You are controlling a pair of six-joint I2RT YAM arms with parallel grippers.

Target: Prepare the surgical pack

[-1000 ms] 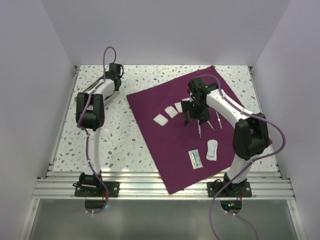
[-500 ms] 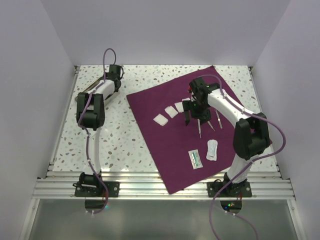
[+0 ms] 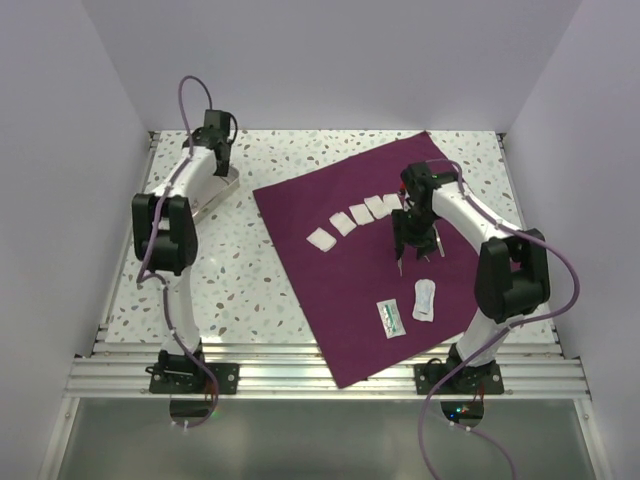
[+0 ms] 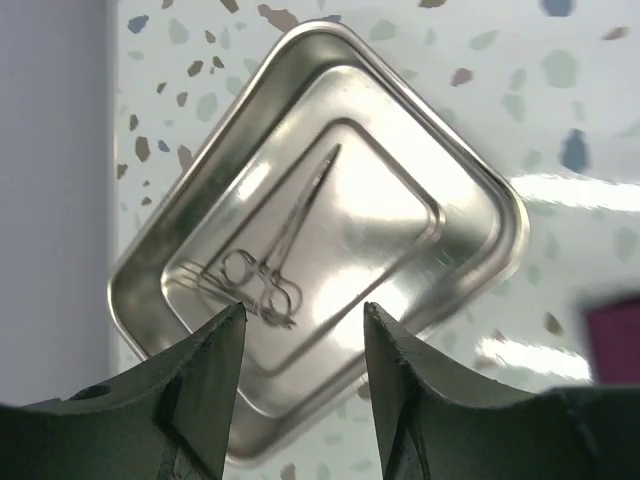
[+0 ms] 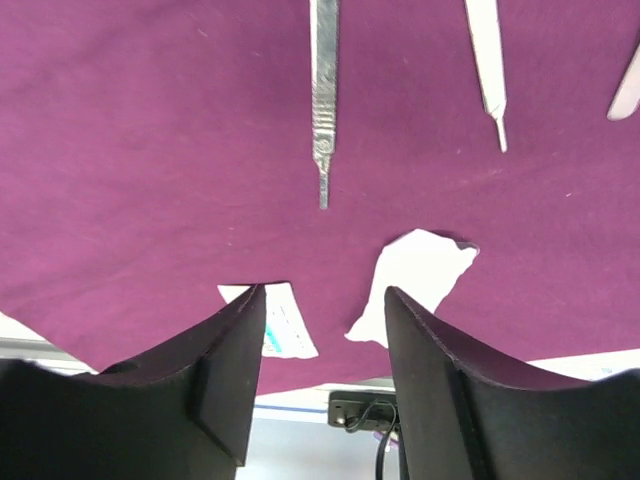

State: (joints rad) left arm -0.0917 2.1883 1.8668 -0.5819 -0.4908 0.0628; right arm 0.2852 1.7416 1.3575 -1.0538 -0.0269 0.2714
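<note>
The surgical pack (image 3: 340,300) is a deep purple cloth spread flat across the centre and right of the table. On it lie several white gauze squares (image 3: 343,224), a white packet (image 3: 424,299) and a printed packet (image 3: 391,317). My right gripper (image 3: 403,248) hovers open over the cloth, with nothing between its fingers. In the right wrist view a scalpel handle (image 5: 323,80) and two more slim instruments (image 5: 488,60) lie just beyond the fingers. My left gripper (image 4: 304,306) hangs open above a steel tray (image 4: 400,130) in which a pair of forceps (image 4: 275,262) lies.
The steel tray (image 3: 224,186) sits at the back left of the speckled table, partly hidden by the left arm. White walls close in the left, back and right sides. A metal rail (image 3: 320,375) runs along the near edge by the arm bases.
The left arm has lifted up and back over the tray and its jaws have opened. The right gripper has moved slightly right.
</note>
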